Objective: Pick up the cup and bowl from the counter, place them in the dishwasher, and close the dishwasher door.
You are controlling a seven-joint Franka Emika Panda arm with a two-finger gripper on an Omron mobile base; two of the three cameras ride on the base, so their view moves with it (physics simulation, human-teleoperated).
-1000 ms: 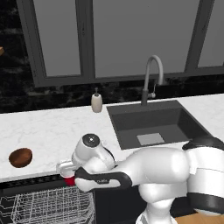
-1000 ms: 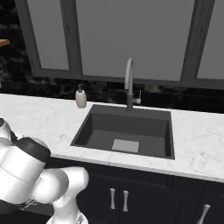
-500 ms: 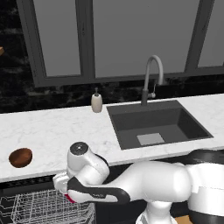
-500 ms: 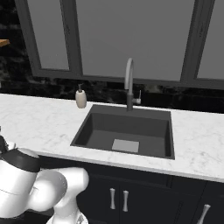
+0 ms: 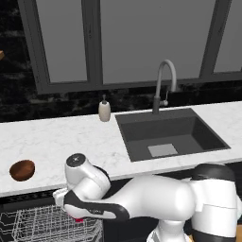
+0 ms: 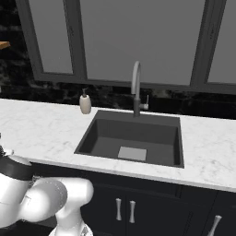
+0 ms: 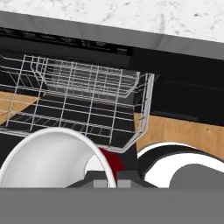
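gripper: clamped on the red cup, its white mouth toward the hand camera | white wire rack: just ahead and below | brown bowl: on the counter, up-left of the tool | risk: cup catches a rack wire, tips.

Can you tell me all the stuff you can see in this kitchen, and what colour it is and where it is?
cup: one, red with a white inside, held in the gripper over the rack
bowl: one, dark brown, on the left of the counter
counter: one, white marble, running under the windows
sink: one, dark grey, set into the counter
tap: one, silver, behind the sink
soap bottle: one, beige, left of the sink
dishwasher: one, black, under the counter, open
rack: one, white wire, pulled out of the dishwasher
windows: grey, above the counter
gripper: one, dark fingers, shut on the cup's rim
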